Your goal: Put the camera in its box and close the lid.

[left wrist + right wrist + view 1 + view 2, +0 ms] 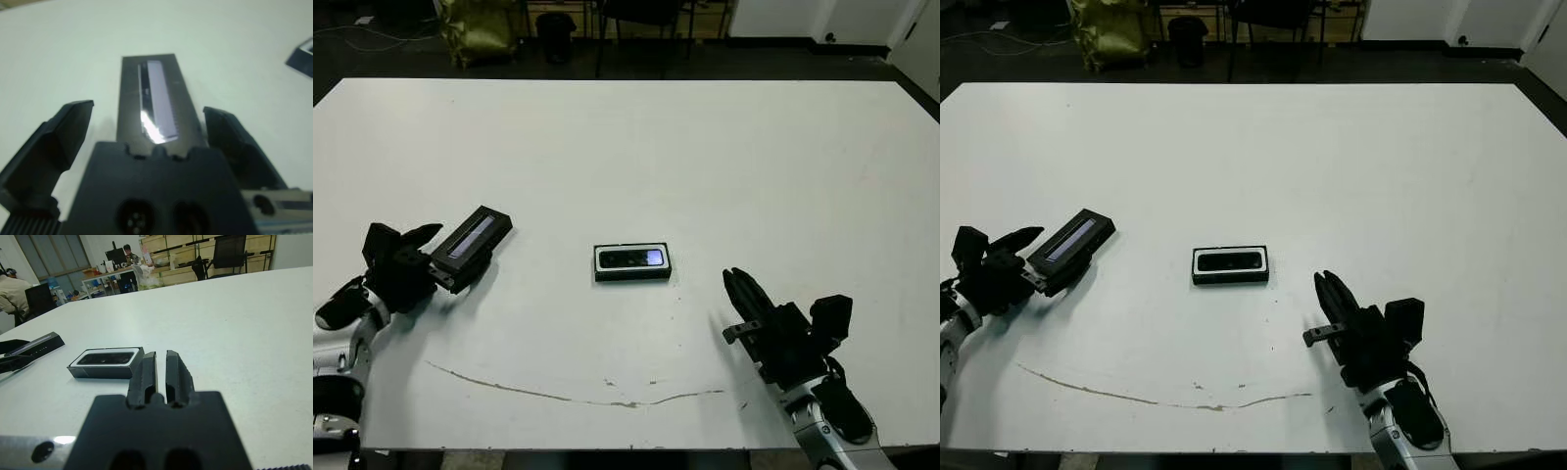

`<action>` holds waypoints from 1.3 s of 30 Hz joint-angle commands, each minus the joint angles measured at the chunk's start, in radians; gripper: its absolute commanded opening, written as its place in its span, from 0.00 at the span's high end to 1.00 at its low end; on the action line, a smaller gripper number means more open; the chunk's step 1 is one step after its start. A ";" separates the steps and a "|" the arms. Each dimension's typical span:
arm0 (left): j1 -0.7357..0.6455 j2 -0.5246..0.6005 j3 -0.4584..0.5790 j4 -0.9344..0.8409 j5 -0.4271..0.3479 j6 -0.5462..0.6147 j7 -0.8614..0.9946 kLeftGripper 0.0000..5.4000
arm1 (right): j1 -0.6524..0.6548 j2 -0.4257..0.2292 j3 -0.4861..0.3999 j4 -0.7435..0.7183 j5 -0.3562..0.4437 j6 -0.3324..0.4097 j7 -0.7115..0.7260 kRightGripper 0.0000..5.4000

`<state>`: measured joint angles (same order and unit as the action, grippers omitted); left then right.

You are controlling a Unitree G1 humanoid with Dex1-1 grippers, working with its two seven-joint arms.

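Camera (632, 258) lay in box (632, 275), frame centre: done. Lid (471, 245) lay left between left gripper's (146, 132) apart fingers, unplaced. Right gripper (160, 374): fingers together, empty.

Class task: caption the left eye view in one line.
Camera lies in the box; left gripper open around the lid, right gripper shut.

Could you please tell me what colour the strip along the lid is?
Glossy grey on the flat black rectangular lid, best seen in the left wrist view.
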<state>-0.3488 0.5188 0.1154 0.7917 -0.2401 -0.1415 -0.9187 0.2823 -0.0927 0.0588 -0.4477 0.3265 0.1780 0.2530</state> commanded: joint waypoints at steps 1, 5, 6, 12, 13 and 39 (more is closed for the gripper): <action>0.036 0.009 -0.055 0.065 0.057 0.060 -0.035 0.04 | 0.012 0.002 -0.009 0.011 0.009 0.004 0.000 1.00; 0.018 0.020 -0.067 0.084 0.055 0.093 -0.055 0.13 | 0.013 -0.002 -0.007 0.005 0.002 0.009 -0.010 1.00; 0.015 0.020 -0.067 0.084 0.053 0.109 -0.054 0.11 | 0.014 -0.004 -0.005 -0.004 -0.003 0.019 -0.017 1.00; 0.039 0.017 -0.073 0.015 0.075 0.153 0.041 0.08 | 0.012 0.000 -0.004 -0.006 0.002 0.025 -0.028 1.00; 0.044 0.015 -0.074 0.005 0.075 0.160 0.056 0.04 | 0.012 0.000 -0.004 -0.005 0.003 0.023 -0.026 1.00; 0.123 -0.016 -0.056 -0.182 0.026 0.298 0.196 0.51 | 0.018 -0.004 -0.003 0.010 -0.017 -0.006 -0.014 1.00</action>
<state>-0.2847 0.5127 0.0927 0.5817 -0.2369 0.0769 -0.7000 0.2866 -0.0940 0.0605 -0.4499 0.3160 0.1689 0.2437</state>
